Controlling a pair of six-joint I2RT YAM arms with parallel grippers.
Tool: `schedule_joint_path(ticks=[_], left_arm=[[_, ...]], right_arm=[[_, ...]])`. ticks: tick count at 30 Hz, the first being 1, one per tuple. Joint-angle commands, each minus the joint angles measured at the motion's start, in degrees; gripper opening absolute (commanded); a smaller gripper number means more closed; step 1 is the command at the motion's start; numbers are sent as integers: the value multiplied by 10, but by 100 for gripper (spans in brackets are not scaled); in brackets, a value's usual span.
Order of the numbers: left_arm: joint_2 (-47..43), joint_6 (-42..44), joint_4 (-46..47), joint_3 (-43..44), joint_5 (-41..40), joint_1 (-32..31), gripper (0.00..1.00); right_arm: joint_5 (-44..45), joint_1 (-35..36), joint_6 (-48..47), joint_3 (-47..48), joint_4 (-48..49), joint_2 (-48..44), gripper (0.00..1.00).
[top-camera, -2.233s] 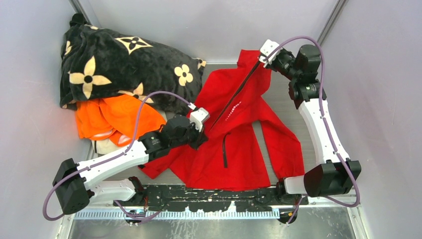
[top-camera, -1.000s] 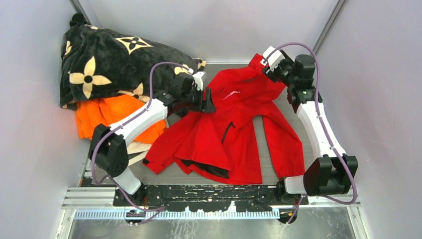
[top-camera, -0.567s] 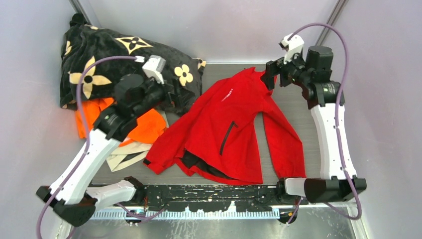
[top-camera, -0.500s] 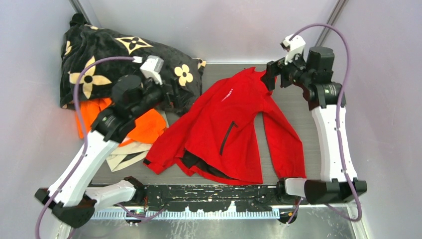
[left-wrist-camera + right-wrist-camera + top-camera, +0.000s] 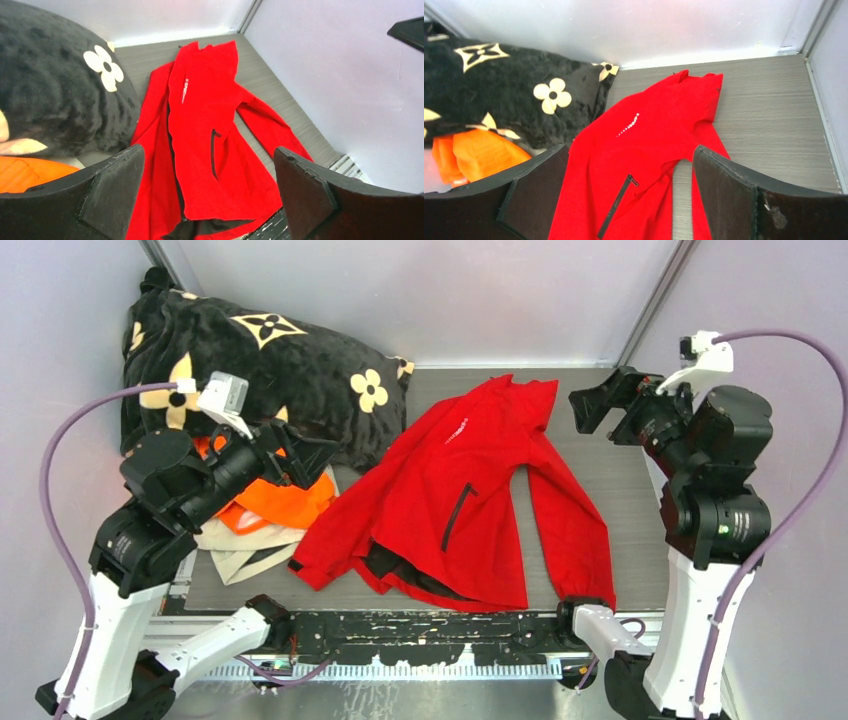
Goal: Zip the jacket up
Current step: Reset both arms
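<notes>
The red jacket (image 5: 450, 490) lies spread on the grey table, collar toward the back wall. Its white chest logo (image 5: 458, 428) and dark pocket slit (image 5: 458, 512) face up, and dark lining (image 5: 400, 575) shows at the hem. A dark front edge (image 5: 172, 150) runs down its left side. My left gripper (image 5: 300, 455) hangs open above the orange garment, well left of the jacket. Off the collar's right side my right gripper (image 5: 603, 400) is raised and open too. Both wrist views look down on the jacket (image 5: 200, 100) (image 5: 659, 115) between wide, empty jaws (image 5: 207, 152) (image 5: 630, 150).
A black flower-patterned blanket (image 5: 260, 360) is heaped at the back left. An orange garment (image 5: 280, 505) and a beige cloth (image 5: 235, 550) lie in front of it. Grey walls close in on three sides. A black rail (image 5: 420, 625) runs along the near edge.
Both grippers have let go of the jacket, opened wide and pulled up and outward. The left arm has swung back left. The jacket has settled flat.
</notes>
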Motion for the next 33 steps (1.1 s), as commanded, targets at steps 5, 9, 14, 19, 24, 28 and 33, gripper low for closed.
schedule_joint_path(ticks=[5, 9, 14, 19, 24, 28, 33], left_arm=[[54, 4, -29, 97, -12, 2, 100], [46, 4, -14, 92, -1, 2, 100], [19, 10, 10, 72, 1, 2, 100], [11, 9, 20, 61, 25, 2, 100], [12, 6, 18, 67, 34, 3, 99], [3, 6, 13, 62, 31, 2, 99], [-11, 7, 9, 51, 23, 2, 99]], right_arm=[[51, -19, 71, 15, 22, -45, 100], [56, -29, 74, 28, 26, -49, 100], [46, -36, 80, 23, 33, -55, 100], [48, -38, 74, 9, 40, -69, 100], [55, -38, 72, 3, 42, -81, 100], [56, -38, 72, -1, 44, -87, 100], [61, -39, 73, -7, 47, -95, 100]])
